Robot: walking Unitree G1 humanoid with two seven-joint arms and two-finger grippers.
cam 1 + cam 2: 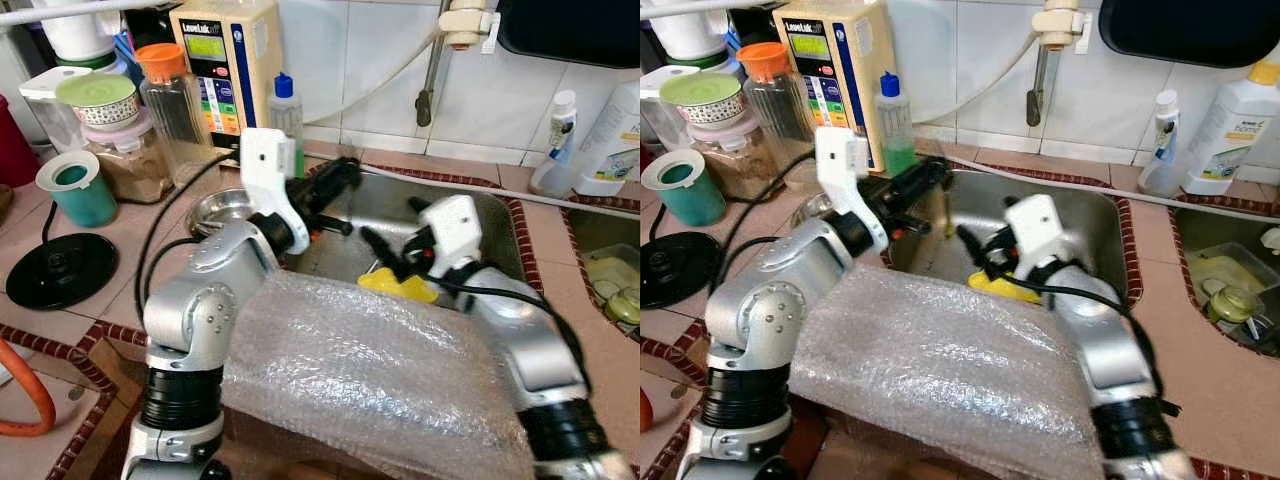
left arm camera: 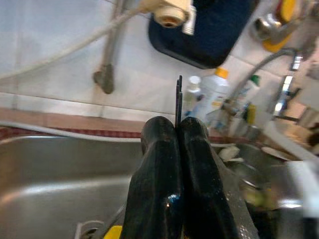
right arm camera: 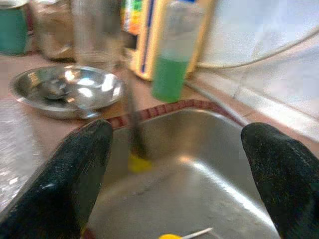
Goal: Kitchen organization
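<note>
Both grippers reach over the steel sink [image 1: 480, 215]. The left gripper [image 1: 345, 172] has its fingers pressed together on a thin dark utensil [image 2: 178, 99]. The right gripper [image 1: 385, 252], fingers spread wide, hovers well above the basin. Bubble wrap [image 1: 380, 370] drapes the front counter.

I saw a teal cup [image 1: 75, 187], an orange-lidded jar [image 1: 172, 100], a green-filled bottle [image 1: 895, 125] with blue cap, something yellow [image 1: 398, 285] in the steel sink [image 1: 470, 215], and red-patterned counter edging [image 1: 60, 335].
</note>
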